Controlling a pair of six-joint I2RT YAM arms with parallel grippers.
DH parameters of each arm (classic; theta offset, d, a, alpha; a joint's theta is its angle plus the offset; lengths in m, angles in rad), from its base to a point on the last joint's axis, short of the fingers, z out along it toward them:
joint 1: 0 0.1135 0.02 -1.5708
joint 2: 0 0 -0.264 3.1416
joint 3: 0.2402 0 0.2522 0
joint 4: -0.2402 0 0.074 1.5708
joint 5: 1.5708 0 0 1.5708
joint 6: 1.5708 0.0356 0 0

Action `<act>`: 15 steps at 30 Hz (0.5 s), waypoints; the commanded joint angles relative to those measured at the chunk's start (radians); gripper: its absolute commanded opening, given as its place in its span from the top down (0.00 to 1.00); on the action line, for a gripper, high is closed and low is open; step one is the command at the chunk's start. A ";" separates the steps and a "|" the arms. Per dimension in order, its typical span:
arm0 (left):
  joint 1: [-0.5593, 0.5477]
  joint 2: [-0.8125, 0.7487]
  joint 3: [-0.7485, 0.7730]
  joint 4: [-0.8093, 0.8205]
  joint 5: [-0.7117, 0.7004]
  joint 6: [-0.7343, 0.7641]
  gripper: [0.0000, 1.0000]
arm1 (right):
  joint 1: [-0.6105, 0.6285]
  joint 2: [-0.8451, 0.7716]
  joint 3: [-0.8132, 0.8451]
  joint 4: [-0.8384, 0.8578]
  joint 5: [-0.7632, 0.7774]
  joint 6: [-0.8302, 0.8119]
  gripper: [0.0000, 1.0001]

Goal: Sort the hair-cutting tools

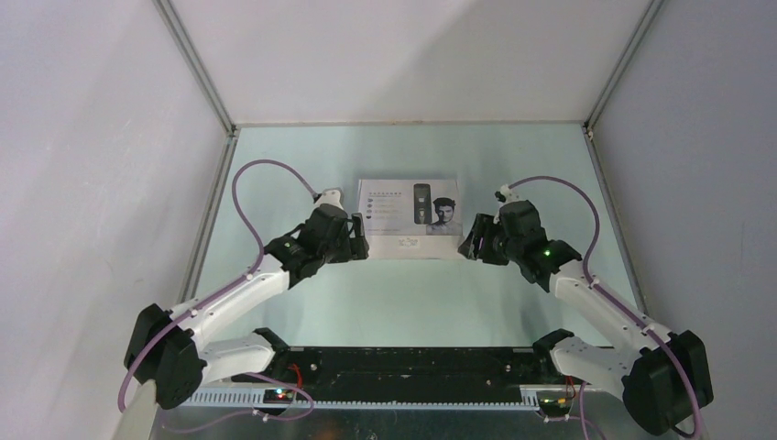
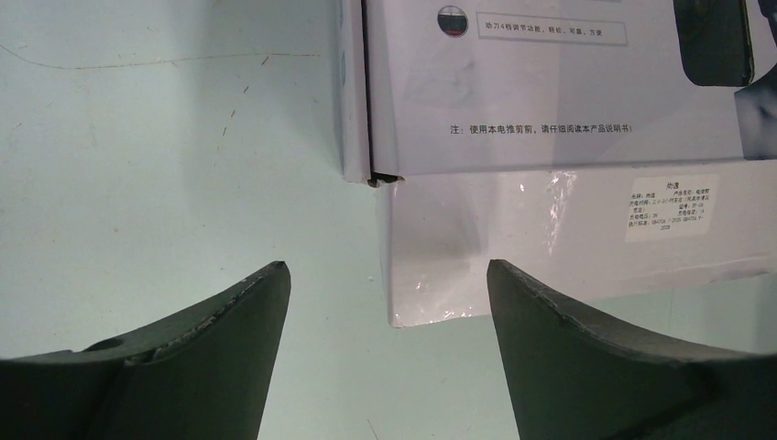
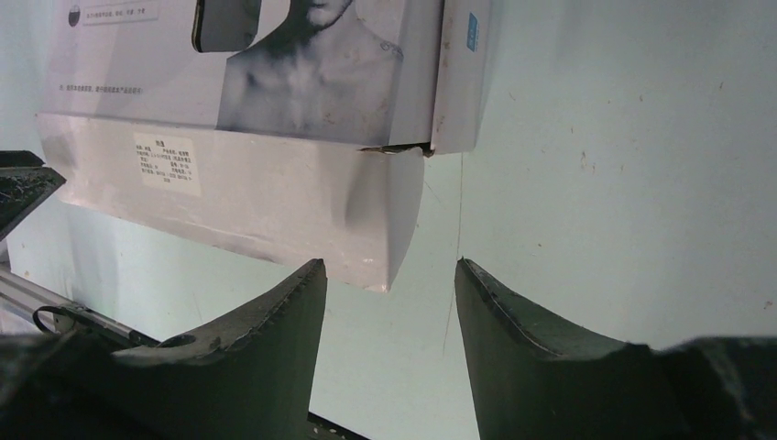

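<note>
Left gripper (image 2: 388,275), right gripper (image 3: 389,266) beside box (image 1: 394,206)

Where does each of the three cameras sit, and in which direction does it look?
Top camera: above and behind the arm bases, looking down at the table and white box; left arm and right arm show.
Left wrist camera: on the left arm, facing the box's near left corner; open left jaws at the bottom.
Right wrist camera: on the right arm, facing the box's near right corner; open right jaws at the bottom.
Shared: both wrist views show the box's near wall and its label.
</note>
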 commanded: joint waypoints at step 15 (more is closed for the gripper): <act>-0.001 0.085 0.062 0.019 -0.039 0.001 0.15 | 0.002 0.058 -0.001 0.055 -0.012 0.001 0.46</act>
